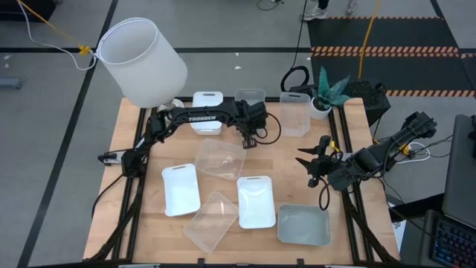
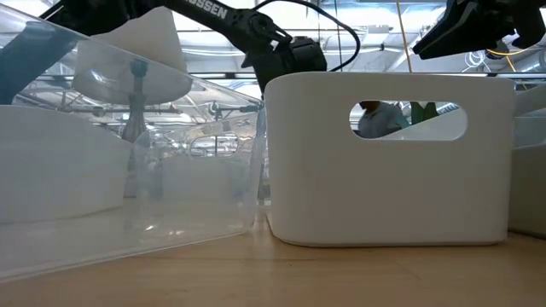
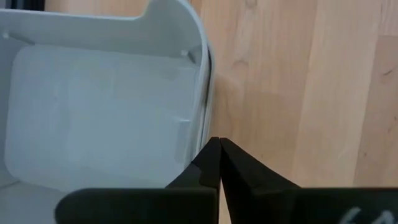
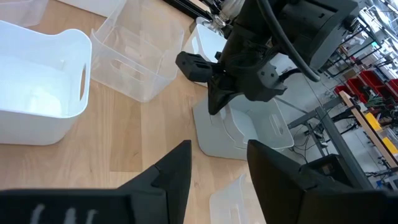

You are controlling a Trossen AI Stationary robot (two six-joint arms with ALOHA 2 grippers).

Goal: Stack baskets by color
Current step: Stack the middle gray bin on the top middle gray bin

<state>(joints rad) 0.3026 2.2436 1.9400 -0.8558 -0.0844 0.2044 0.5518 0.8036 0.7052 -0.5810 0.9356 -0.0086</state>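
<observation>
Several baskets lie scattered on the wooden table. A pale grey basket [image 1: 251, 97] [image 3: 99, 99] rests on its bottom at the far middle. My left gripper [image 1: 249, 143] [image 3: 219, 149] [image 4: 214, 106] is shut, points steeply down and hangs at that basket's short rim. A clear basket [image 1: 219, 158] lies at the centre. White baskets [image 1: 181, 189] [image 1: 256, 201] and another clear one [image 1: 211, 219] lie nearer the front. A grey basket [image 1: 303, 225] stands at the front right. My right gripper [image 1: 309, 160] [image 4: 221, 168] waits open and holds nothing, above the table's right side. My left gripper's shut fingertips [image 3: 211, 155] stand right at the pale grey basket's short rim [image 3: 204, 124], coming slanting from above. I cannot tell whether they touch it. The basket sits flat on the table.
A big white lampshade [image 1: 141, 59] stands at the far left corner. A white basket [image 1: 207, 102] and a clear one [image 1: 295, 113] flank the pale grey basket. A potted plant [image 1: 327, 93] is at the far right. Bare wood [image 3: 298, 93] lies beside the rim.
</observation>
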